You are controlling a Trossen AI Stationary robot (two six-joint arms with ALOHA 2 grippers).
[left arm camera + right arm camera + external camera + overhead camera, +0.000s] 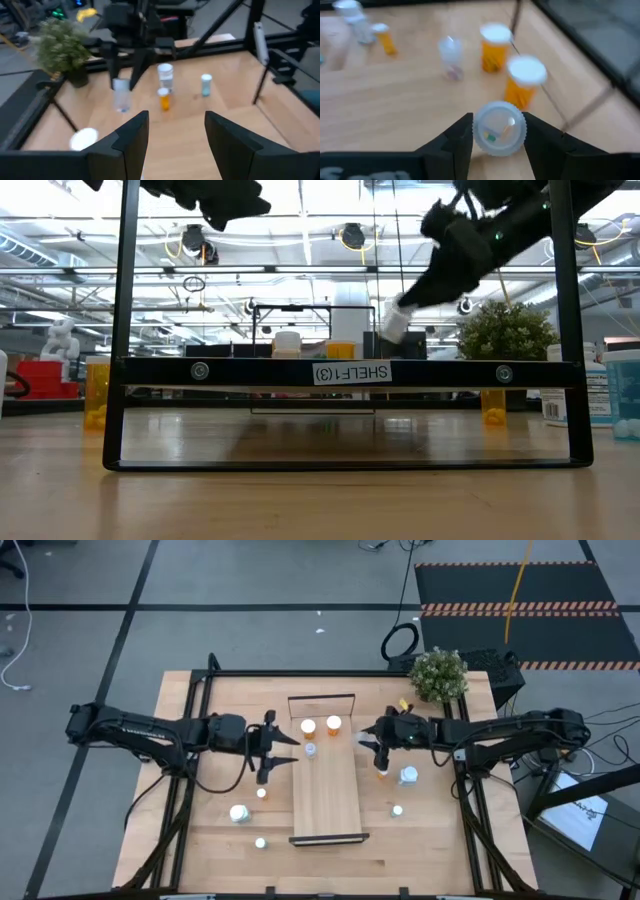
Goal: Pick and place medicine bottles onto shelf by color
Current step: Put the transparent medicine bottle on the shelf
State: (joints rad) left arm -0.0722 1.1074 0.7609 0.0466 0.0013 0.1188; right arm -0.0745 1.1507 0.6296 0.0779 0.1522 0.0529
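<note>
The shelf [326,795] is a long light-wood board with dark end frames. Two orange bottles [308,726] [333,723] and a clear one [311,749] stand at its far end. My right gripper [366,740] is over the shelf's far right edge and shut on a clear bottle [499,127]; the low view [393,323] shows it well above the board. My left gripper [284,749] is open and empty at the shelf's left side; its fingers [132,132] are spread partway. Other bottles stand on the table on both sides. My right gripper pinches the clear bottle's round sides [476,131] between its two fingers. The fingers slant down from the table's right. The bottle's clear end faces the wrist camera and its clear body [393,323] sticks out below the fingers. It is tilted and lifted clear of the shelf.
Right of the shelf stand a big clear bottle [409,775], a small orange one [382,775] and a small pale one [397,809]. Left of it stand a big bottle [239,812], a small orange one [261,793] and a small pale one [260,842]. A potted plant [438,674] stands at the far right.
</note>
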